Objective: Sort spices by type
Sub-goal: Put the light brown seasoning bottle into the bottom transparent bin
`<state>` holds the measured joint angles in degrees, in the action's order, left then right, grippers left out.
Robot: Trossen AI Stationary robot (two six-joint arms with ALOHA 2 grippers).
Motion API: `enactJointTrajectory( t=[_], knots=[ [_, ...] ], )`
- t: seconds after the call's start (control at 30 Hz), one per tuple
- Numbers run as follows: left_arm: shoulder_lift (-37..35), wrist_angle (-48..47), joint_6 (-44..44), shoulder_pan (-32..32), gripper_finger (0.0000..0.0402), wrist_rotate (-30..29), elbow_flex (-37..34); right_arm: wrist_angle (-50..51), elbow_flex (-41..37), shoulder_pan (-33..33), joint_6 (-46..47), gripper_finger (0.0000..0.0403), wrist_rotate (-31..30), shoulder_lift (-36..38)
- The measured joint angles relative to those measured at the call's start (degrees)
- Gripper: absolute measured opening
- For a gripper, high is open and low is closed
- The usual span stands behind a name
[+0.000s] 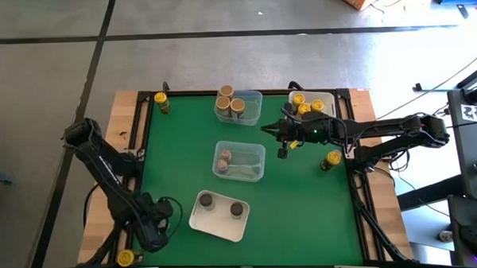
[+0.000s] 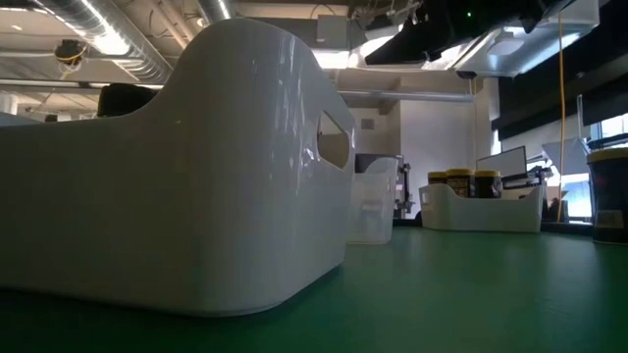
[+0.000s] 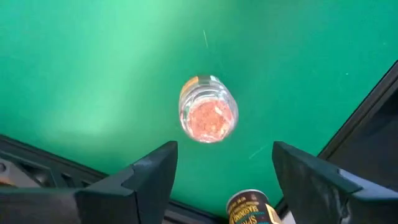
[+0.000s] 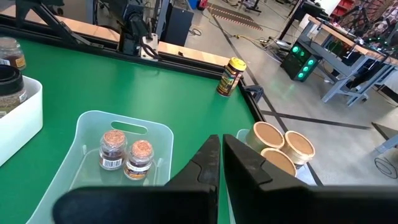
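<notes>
My left gripper hangs open, pointing down, over the mat's near left corner. Straight below it a clear spice jar with a reddish top stands on the green mat, clear of both fingers; the high view hides it under the arm. My right gripper is shut and holds nothing, hovering between the far trays. Two reddish-topped jars stand in the middle clear tray. Three tan-topped jars fill the far clear tray.
A white tray near the front holds two dark-topped jars. A white tray at the far right holds yellow-topped jars. Loose yellow-topped jars stand at the far left, at the right and in the mat's near left corner.
</notes>
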<state>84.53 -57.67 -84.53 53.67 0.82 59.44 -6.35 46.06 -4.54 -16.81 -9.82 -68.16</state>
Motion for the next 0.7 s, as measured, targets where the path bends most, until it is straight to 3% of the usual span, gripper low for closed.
enactJointTrajectory(
  t=[0.43, 0.7],
  knots=[
    [0.26, 0.97, 0.61, 1.46, 0.0255, -3.78, -3.51, -0.13, 0.00, 0.00, 0.01, 0.0021, 0.02, 0.00],
    [0.20, 7.00, 1.87, 1.47, 0.0255, -4.11, -7.44, -0.10, 0.00, 0.00, -0.01, 0.0021, 0.02, 0.00]
  ],
)
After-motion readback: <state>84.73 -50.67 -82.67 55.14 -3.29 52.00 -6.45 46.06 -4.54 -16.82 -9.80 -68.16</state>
